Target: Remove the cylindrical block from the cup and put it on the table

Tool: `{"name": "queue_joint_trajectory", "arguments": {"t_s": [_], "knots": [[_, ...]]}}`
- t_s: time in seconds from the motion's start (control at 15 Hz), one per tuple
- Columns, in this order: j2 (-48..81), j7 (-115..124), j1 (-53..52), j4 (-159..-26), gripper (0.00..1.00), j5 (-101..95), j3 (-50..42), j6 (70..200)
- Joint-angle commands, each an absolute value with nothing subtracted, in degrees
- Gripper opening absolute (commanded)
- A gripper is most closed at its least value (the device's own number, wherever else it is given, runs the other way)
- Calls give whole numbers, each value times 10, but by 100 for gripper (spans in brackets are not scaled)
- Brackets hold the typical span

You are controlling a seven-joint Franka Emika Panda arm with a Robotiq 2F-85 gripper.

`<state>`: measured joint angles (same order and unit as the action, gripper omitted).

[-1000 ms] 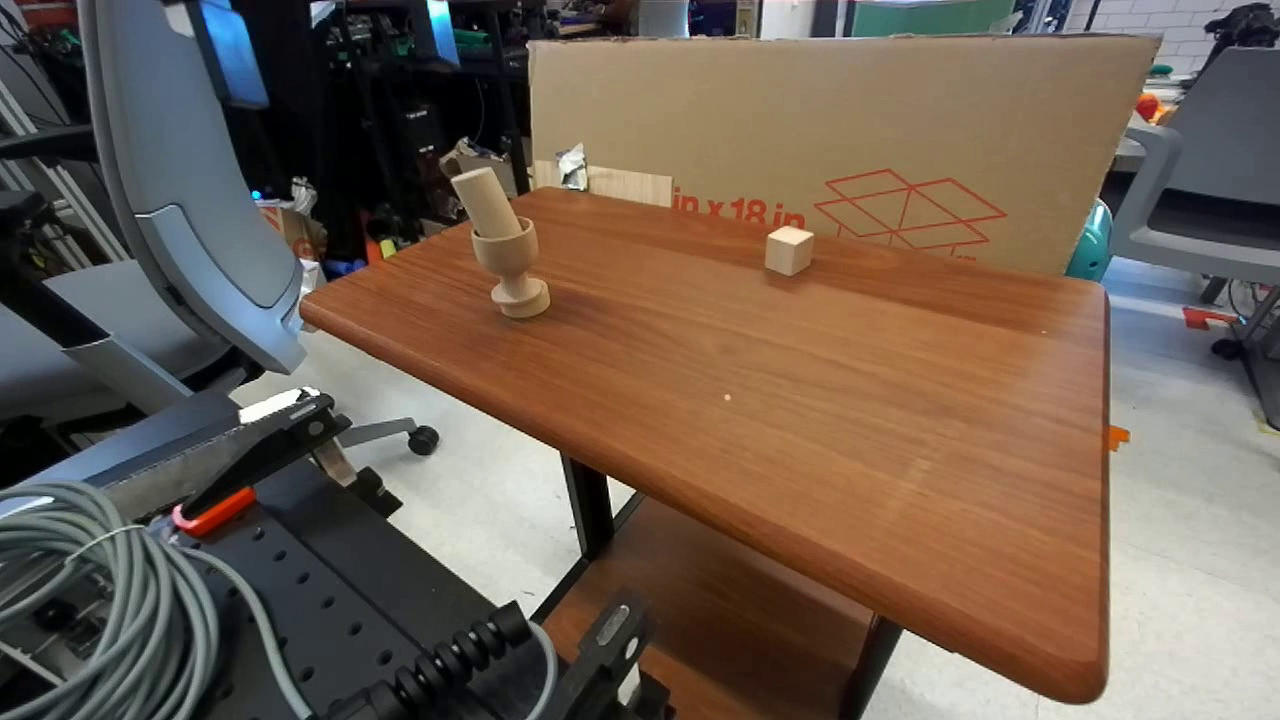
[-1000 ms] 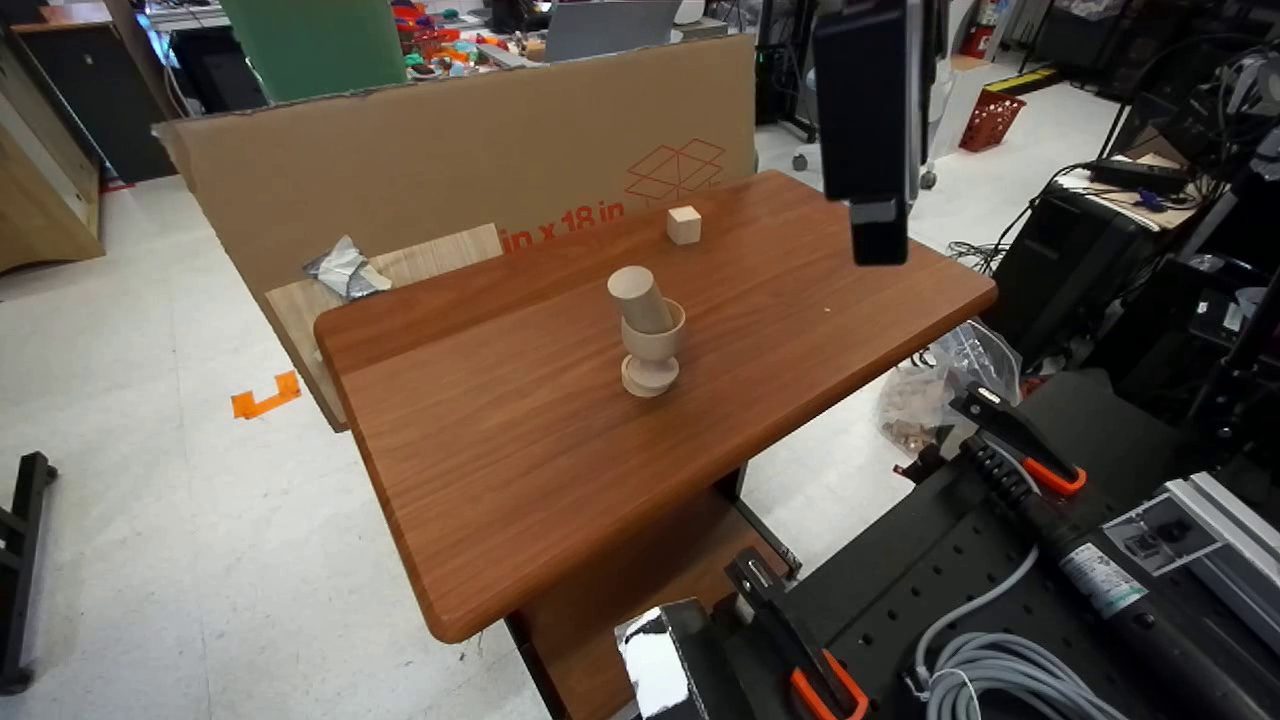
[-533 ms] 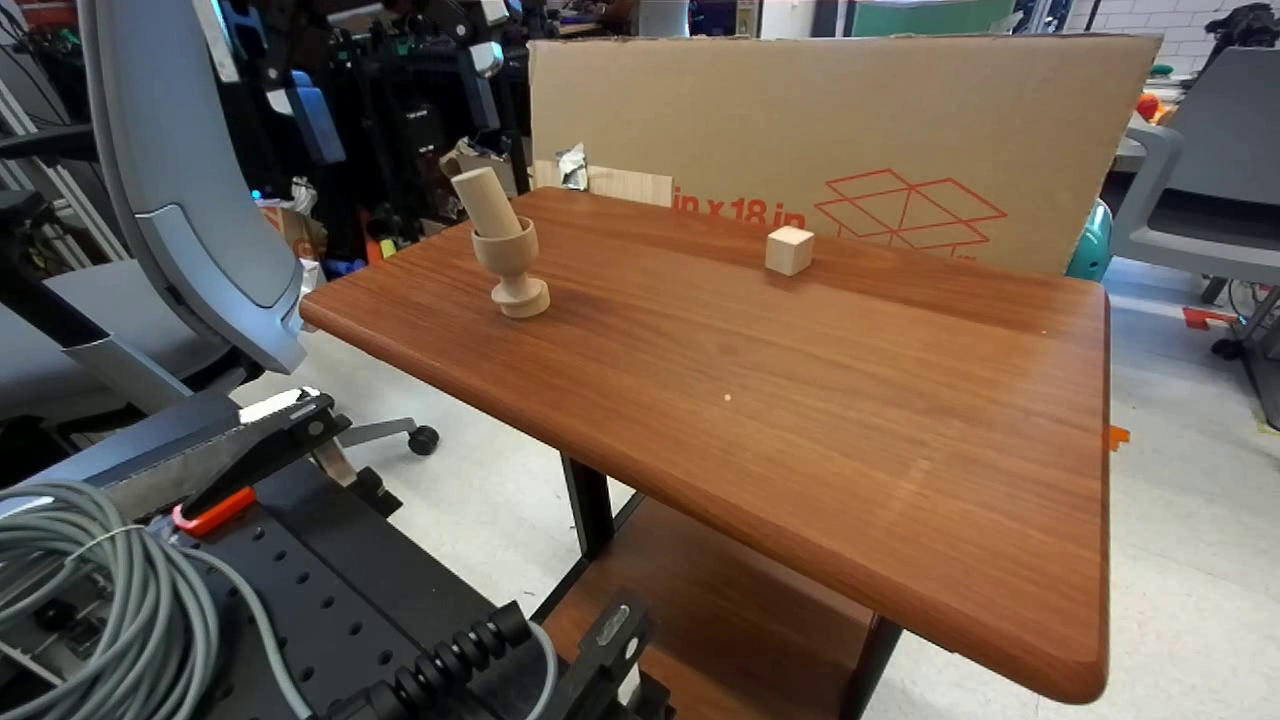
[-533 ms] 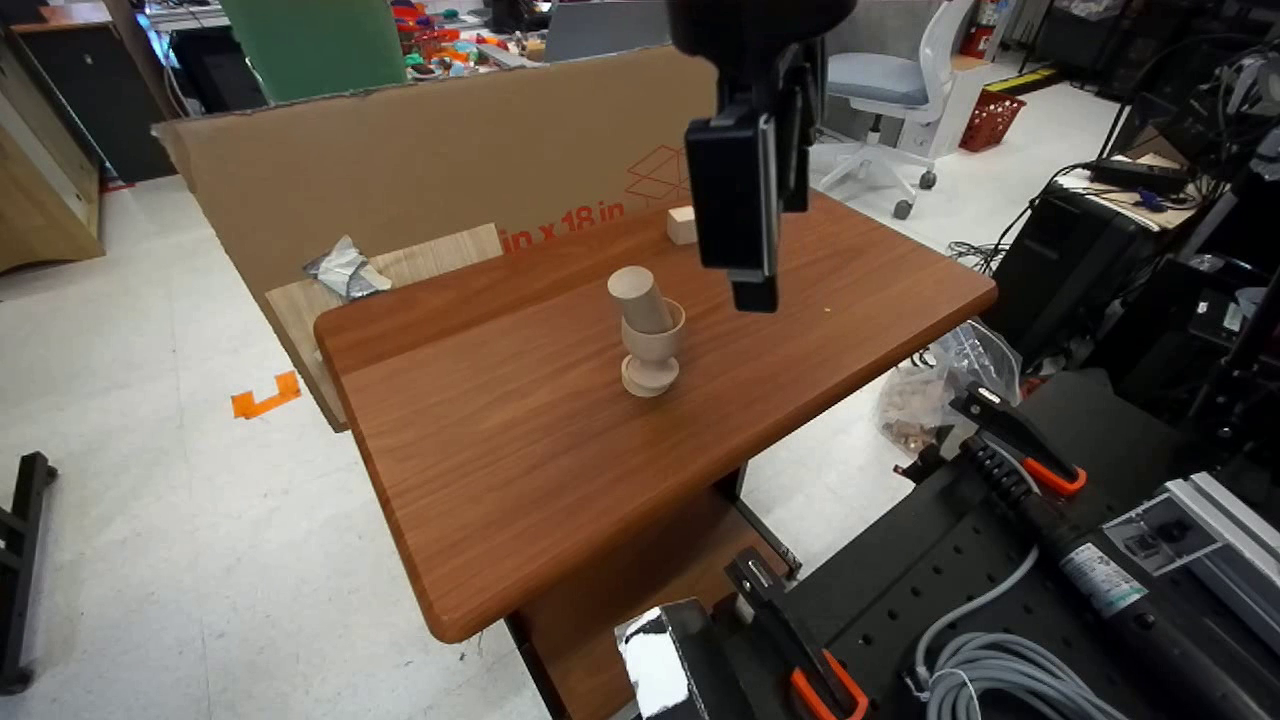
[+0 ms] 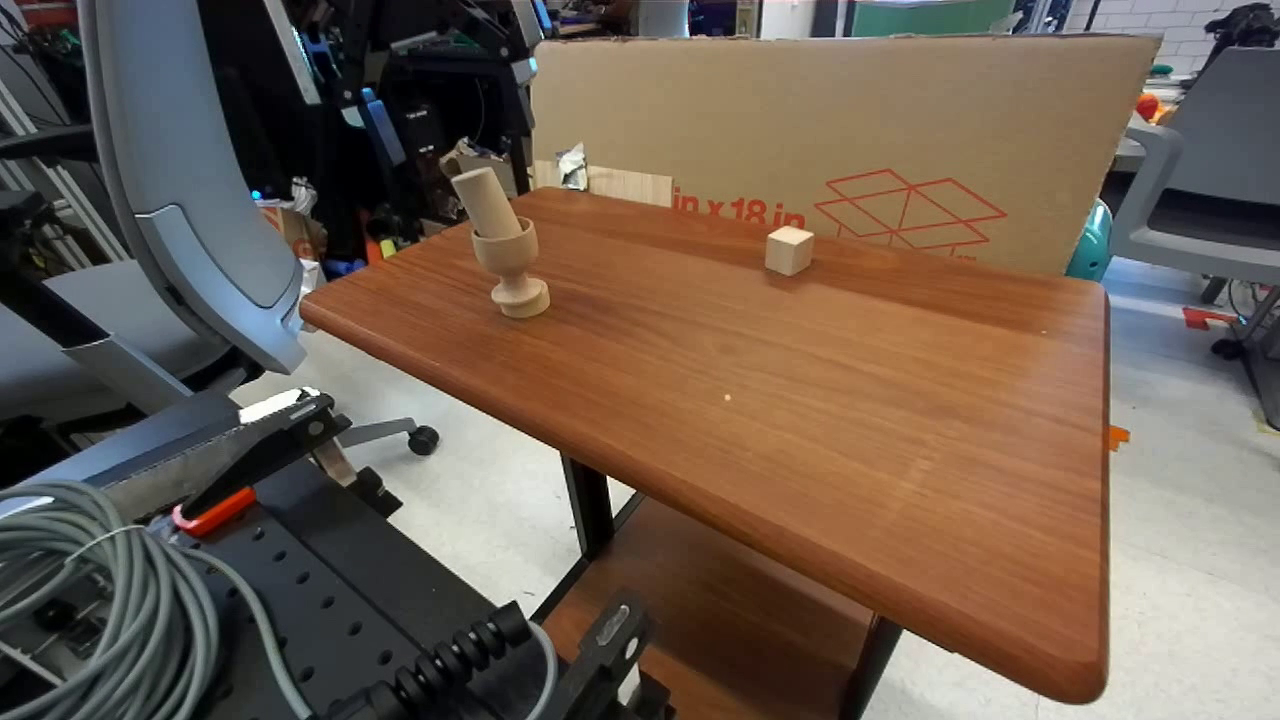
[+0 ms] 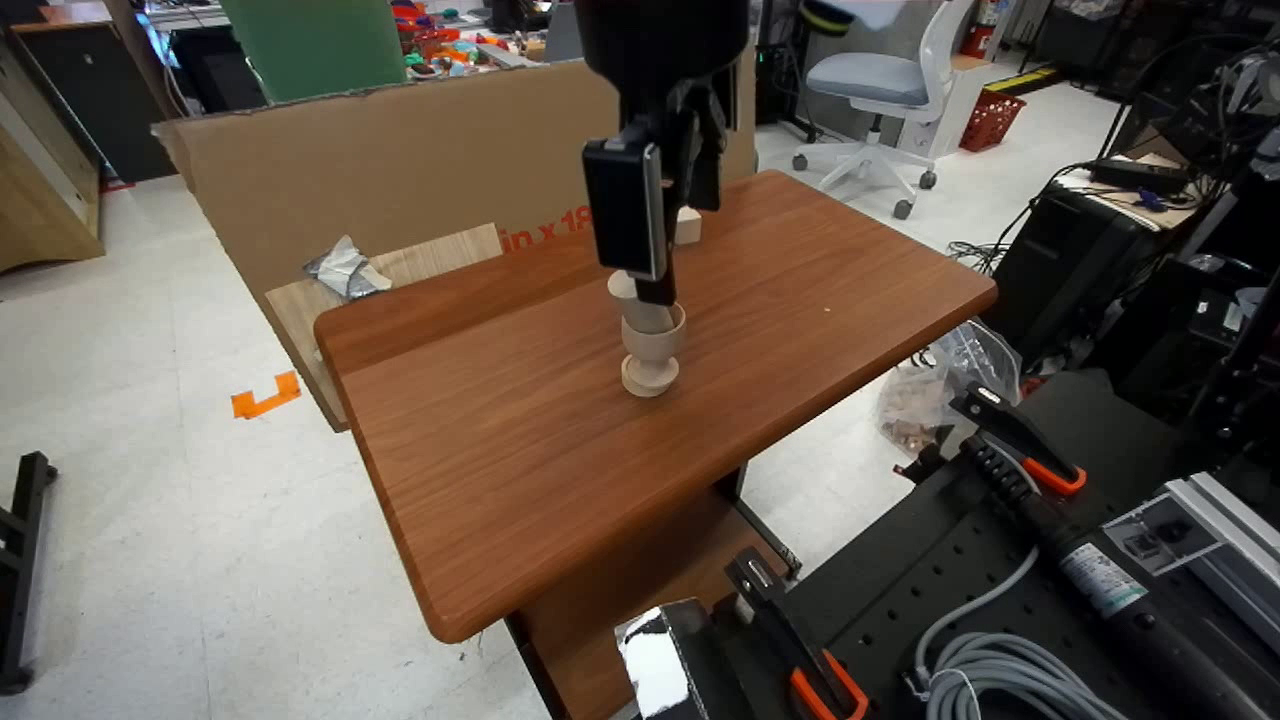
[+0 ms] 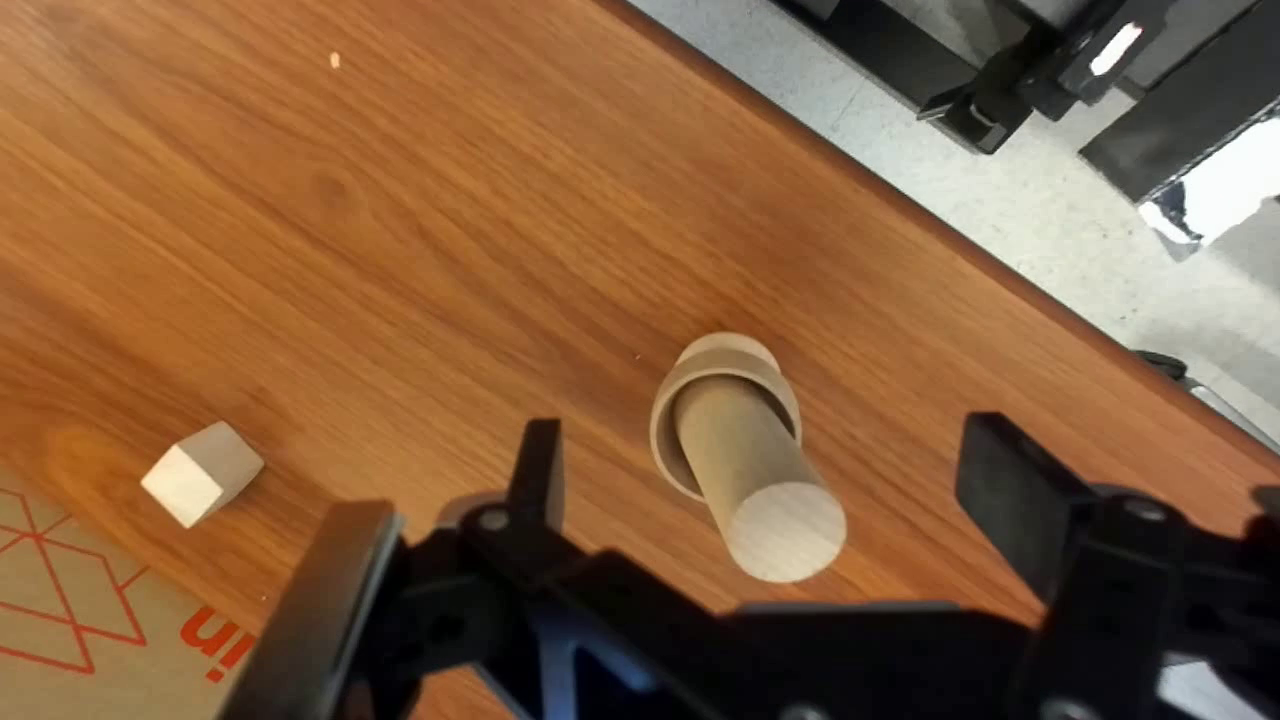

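The cylindrical block [image 5: 487,203] leans in the cup [image 5: 505,254], its upper part sticking out over the rim. The cup stands upright on the table [image 5: 800,390]. In an exterior view the block [image 6: 648,319] is partly hidden behind a dark finger, above the cup [image 6: 653,346]. In the wrist view my gripper [image 7: 765,428] is open and empty. Its fingers lie on either side of the block [image 7: 742,440] and cup [image 7: 728,356], apart from both, with the block's round end facing the camera.
A small pale wooden cube [image 5: 789,251] sits near the table's far edge, by a large cardboard sheet [image 5: 850,120]. A black cart with clamps and a coiled grey cable [image 6: 990,670] stands beside the table. A grey chair [image 5: 190,180] is near the cup's end.
My gripper has moved from the right of the cup to above it in an exterior view, and now hangs in front of the block's top. The block, cup and cube have not moved.
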<state>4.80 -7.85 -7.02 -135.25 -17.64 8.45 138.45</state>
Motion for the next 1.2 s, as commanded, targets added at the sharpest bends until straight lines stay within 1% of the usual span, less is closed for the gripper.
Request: {"name": "queue_joint_trajectory", "arguments": {"t_s": [0.0, 0.33, 0.4, 0.8, 0.93, 1.0, 1.13], "knots": [[101, -52, -82, -1306, 100, -193, 82, 1383], [143, -47, -94, -1278, 100, -194, 79, 1373], [147, -46, -97, -1277, 82, -197, 78, 1374], [137, -50, -104, -1290, 34, -206, 78, 1377], [134, -50, -103, -1291, 20, -205, 78, 1377], [131, -51, -102, -1290, 12, -203, 78, 1376], [124, -52, -101, -1291, 10, -201, 77, 1376]]}}
